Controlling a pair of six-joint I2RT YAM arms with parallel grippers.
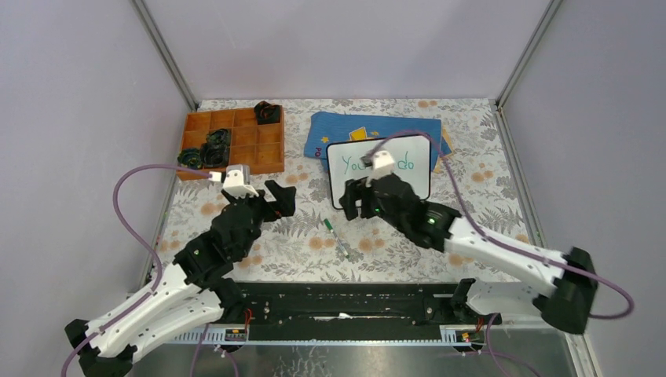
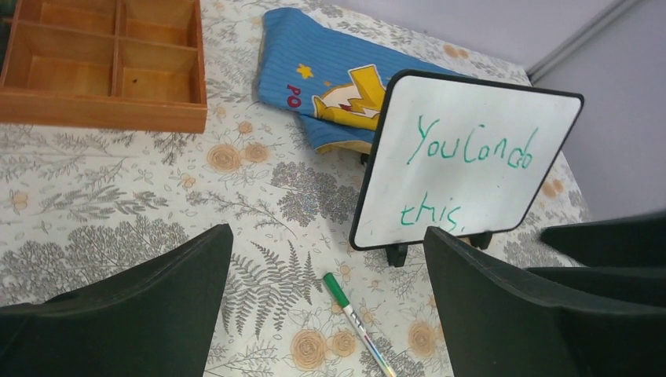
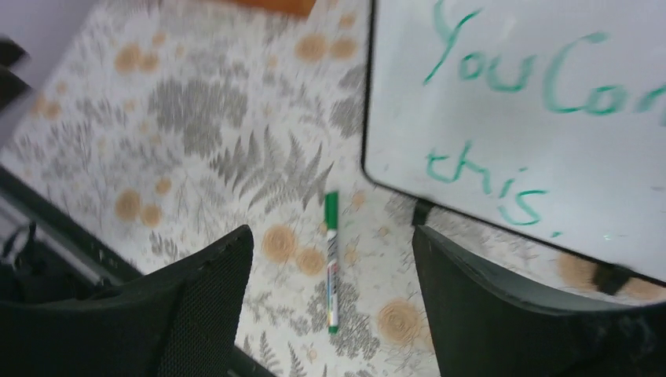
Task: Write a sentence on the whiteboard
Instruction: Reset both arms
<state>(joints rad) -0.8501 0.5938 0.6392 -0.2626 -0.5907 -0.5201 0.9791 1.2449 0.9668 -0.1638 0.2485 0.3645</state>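
Observation:
The whiteboard (image 1: 416, 157) stands tilted on small black feet at the table's middle back; it also shows in the left wrist view (image 2: 471, 181) and the right wrist view (image 3: 518, 118). The sentence (image 2: 475, 149) reads "You can do this" in green, in two lines. A green-capped marker (image 1: 337, 238) lies flat on the cloth in front of the board, also seen in both wrist views (image 2: 355, 320) (image 3: 331, 259). My left gripper (image 1: 276, 198) is open and empty, left of the marker. My right gripper (image 1: 357, 198) is open and empty, just before the board's lower left corner.
A wooden compartment tray (image 1: 236, 145) with dark objects stands at the back left. A blue cloth with yellow cartoon print (image 1: 345, 129) lies behind the board. A flowered tablecloth (image 1: 298, 236) covers the table. Grey walls close three sides.

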